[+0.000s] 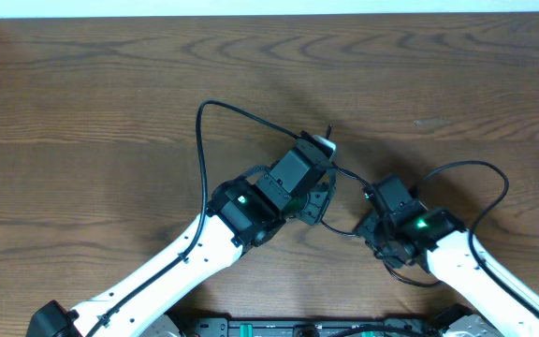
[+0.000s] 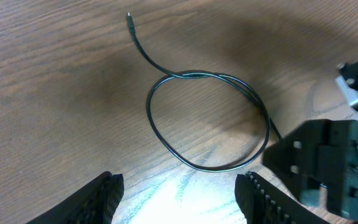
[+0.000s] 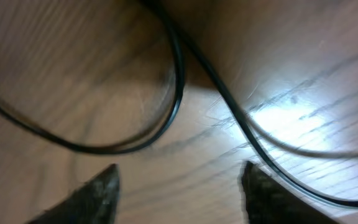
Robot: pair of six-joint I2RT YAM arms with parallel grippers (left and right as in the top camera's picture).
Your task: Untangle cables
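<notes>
1. The left hand (image 2: 179, 202) is hovering open and empty over the wooden surface (image 2: 55, 93), its fingers framing the bottom edge of the left wrist view. The black cable (image 2: 149, 115) is lying just above them in one closed loop. It is crossing itself at the top of that loop, with its plug end (image 2: 129, 17) pointing toward the upper left of the frame.

2. The right hand (image 3: 179, 193) is also standing open with nothing between its fingers. Two black strands are running across its own view, one curving off to the left and one slanting to the lower right corner.

3. The crossing is looking like the main hazard. A pinch that catches both strands there, followed by a pull, would probably be cinching the loop into a knot rather than opening it.

4. The hands are working very close together at the centre of the overhead frame, and the right hand is already filling the right edge of the left wrist view. A reach by both at once toward the same stretch of cable would be risking a collision.

5. The cable is thin and lying flat. Fingers coming down too high would likely be closing on air, and coming down too low they would be scraping the surface.

6. An arm wire (image 1: 480, 164) is arcing near the right hand at centre right of the overhead frame. A wide sweep could be snagging it and dragging the cable along.
</notes>
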